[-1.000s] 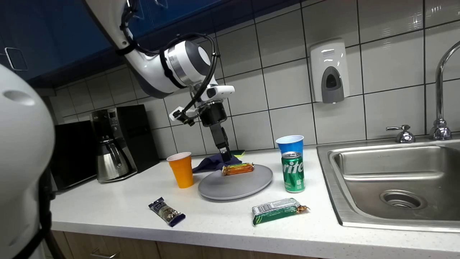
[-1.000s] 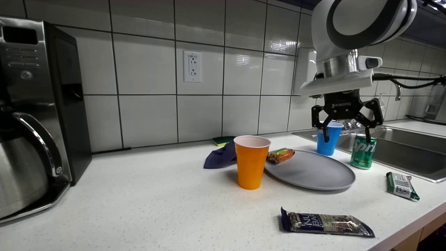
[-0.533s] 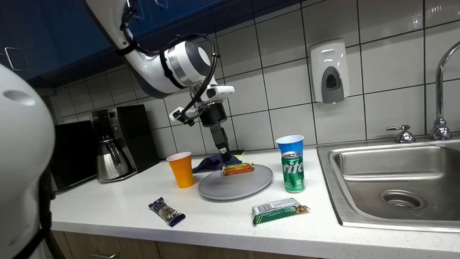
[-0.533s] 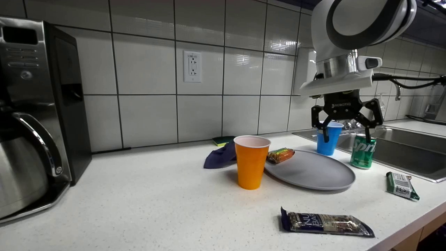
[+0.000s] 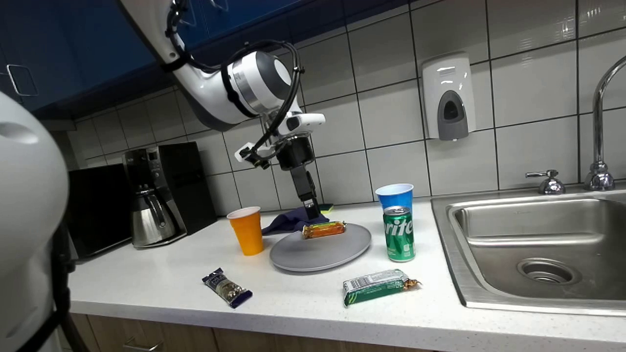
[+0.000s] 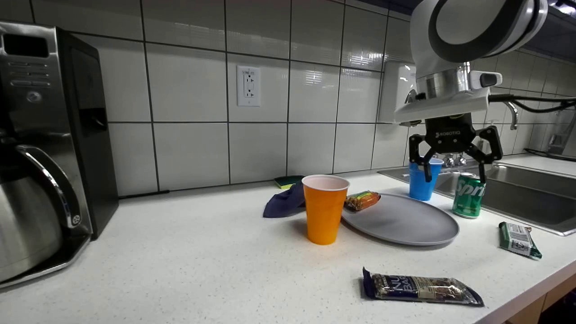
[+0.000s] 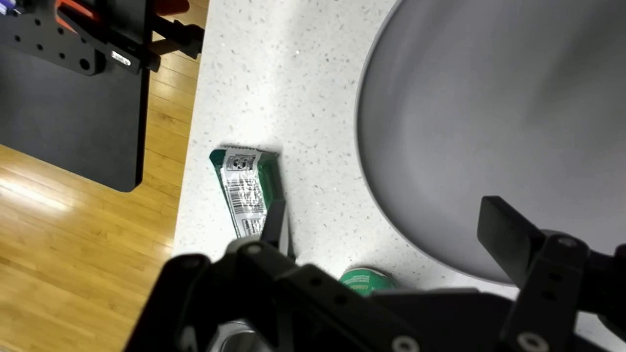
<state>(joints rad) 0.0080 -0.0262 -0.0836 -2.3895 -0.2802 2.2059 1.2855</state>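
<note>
Gray plate (image 6: 405, 220) | below the hand (image 6: 455, 176), well apart from it | hand released, jaws spread wide

A: Where can the gripper (image 6: 455, 177) pass?
B: Widest lane: counter (image 6: 193, 243) between coffee maker (image 6: 85, 144) and orange cup (image 6: 324, 213). Also over the plate's (image 5: 318, 253) front half.
A: Blockers?
B: That cup; Sprite can (image 6: 468, 198) and blue cup (image 6: 422, 185) upright near the sink (image 5: 452, 244), narrow gap between. Orange-wrapped bar (image 5: 324, 230) on plate's wall-side edge.

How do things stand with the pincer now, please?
Pincer open, holding nothing. Gray plate untouched below. Sprite can upright beside it, possibly in the way.
</note>
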